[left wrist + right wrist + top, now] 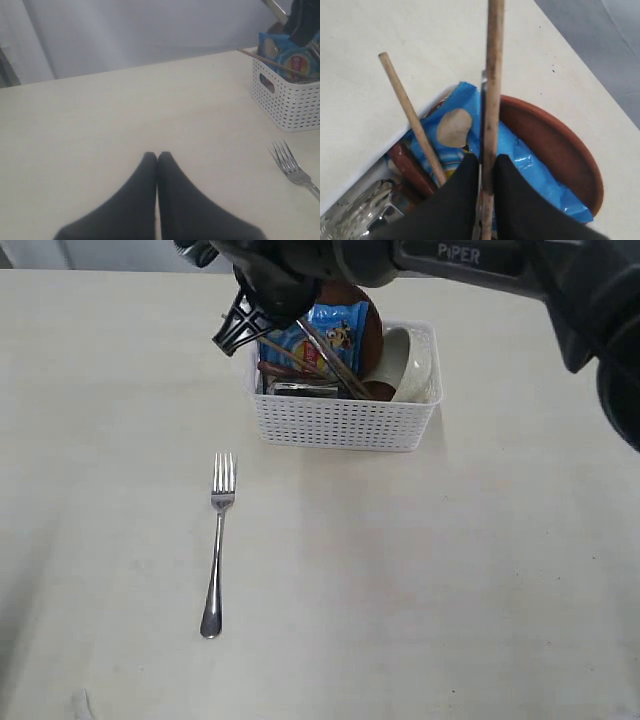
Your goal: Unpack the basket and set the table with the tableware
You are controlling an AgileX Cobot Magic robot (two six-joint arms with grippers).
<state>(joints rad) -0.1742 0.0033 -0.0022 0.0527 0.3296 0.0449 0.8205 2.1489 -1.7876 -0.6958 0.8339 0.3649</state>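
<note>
Only from the wrists do we see the right gripper (487,177) clamped on a chopstick (494,75) above the basket (340,425) and the left gripper (158,159) with jaws together.

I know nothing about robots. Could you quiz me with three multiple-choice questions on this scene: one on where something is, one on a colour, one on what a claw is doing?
1. Where does the fork lie?
A. On the bare table, apart from the basket.
B. Inside the basket.
C. Hanging in mid-air.

2. What colour is the snack packet?
A. Red.
B. Green.
C. Blue.

3. How is the right gripper?
A. Wide open.
B. Shut on a chopstick.
C. Shut on the fork.

Answers:
1 A, the fork lies flat on the tabletop with a clear gap to the basket.
2 C, its wrapper shows bright blue.
3 B, the fingers pinch a wooden stick between them.
</note>
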